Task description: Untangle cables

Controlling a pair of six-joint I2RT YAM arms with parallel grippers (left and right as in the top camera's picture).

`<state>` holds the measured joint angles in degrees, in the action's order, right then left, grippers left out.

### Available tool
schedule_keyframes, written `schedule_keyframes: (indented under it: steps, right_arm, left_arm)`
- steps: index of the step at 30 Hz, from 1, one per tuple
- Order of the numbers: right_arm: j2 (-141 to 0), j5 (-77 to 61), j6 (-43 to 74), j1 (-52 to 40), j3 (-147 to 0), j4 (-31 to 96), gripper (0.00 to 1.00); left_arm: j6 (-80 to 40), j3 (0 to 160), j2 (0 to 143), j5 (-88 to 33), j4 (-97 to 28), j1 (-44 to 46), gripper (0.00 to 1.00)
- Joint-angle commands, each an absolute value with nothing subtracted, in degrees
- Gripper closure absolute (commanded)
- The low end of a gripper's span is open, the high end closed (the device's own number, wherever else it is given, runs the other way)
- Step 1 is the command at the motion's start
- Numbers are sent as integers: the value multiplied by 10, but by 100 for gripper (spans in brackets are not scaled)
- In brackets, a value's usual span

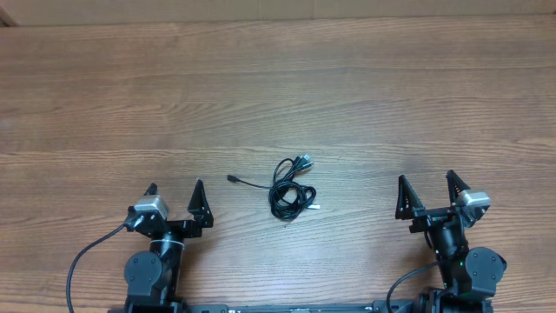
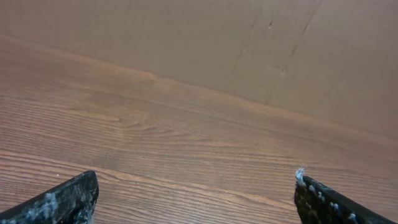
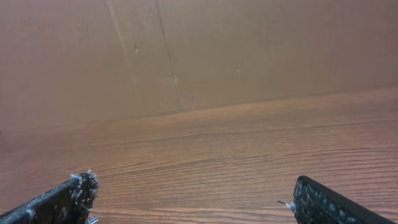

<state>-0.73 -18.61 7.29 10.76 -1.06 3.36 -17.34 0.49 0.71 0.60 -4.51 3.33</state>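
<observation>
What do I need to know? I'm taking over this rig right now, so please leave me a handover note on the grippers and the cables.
Left gripper is open and empty, near the front edge.
Right gripper is open and empty too.
The cables lie as one tangled black bundle on the wooden table between the arms, touched by neither gripper; a strand with a plug trails left.
Done: nothing visible.
Left: grasp the bundle and pull the strands apart.

no readable text, no labels, no numbers
</observation>
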Motion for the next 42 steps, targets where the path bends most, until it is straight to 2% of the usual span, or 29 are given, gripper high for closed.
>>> schedule_keyframes:
  steps: [1,33,37,42]
  right_arm:
    - [-4,-181,73,104,-5,33,0]
    - [-4,-181,73,104,-5,33,0]
    - [-4,-181,73,104,-5,33,0]
    - [-4,-181,73,104,-5,33,0]
  left_arm:
    - [-161,4,4,0,-45,30,0]
    - [-160,4,4,3,-45,30,0]
    - [-95,4,4,4,-46,30,0]
    - [-94,4,7,-1,-47,30,0]
